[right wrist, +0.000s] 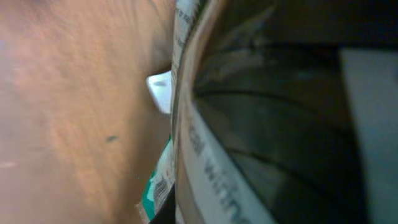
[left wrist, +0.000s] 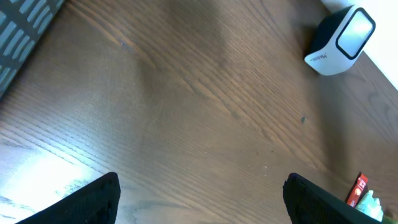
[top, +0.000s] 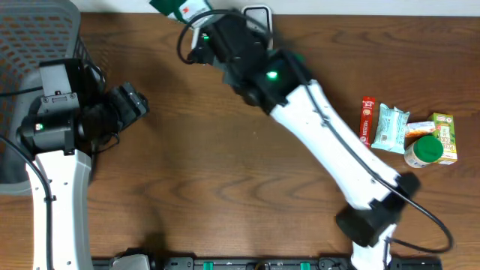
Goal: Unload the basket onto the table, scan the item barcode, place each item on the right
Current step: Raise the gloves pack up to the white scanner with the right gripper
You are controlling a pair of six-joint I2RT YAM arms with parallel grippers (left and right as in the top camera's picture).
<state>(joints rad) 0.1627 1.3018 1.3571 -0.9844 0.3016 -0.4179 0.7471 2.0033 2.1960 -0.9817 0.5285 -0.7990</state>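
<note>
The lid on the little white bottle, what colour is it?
The lid is green. The overhead view shows it best.

blurred printed packet, wooden table behind

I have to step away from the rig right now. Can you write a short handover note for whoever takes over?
Left gripper: open, empty, over the left of the table.
Right gripper: shut on a green-and-white packet, reached to the far edge.
Scanner: at the far edge, seen from the left wrist.
Done: packet picked up.
Left: cannot tell whether its barcode has scanned. The red sachet, pale pouch, green-lidded jar and green carton wait at the right.
</note>
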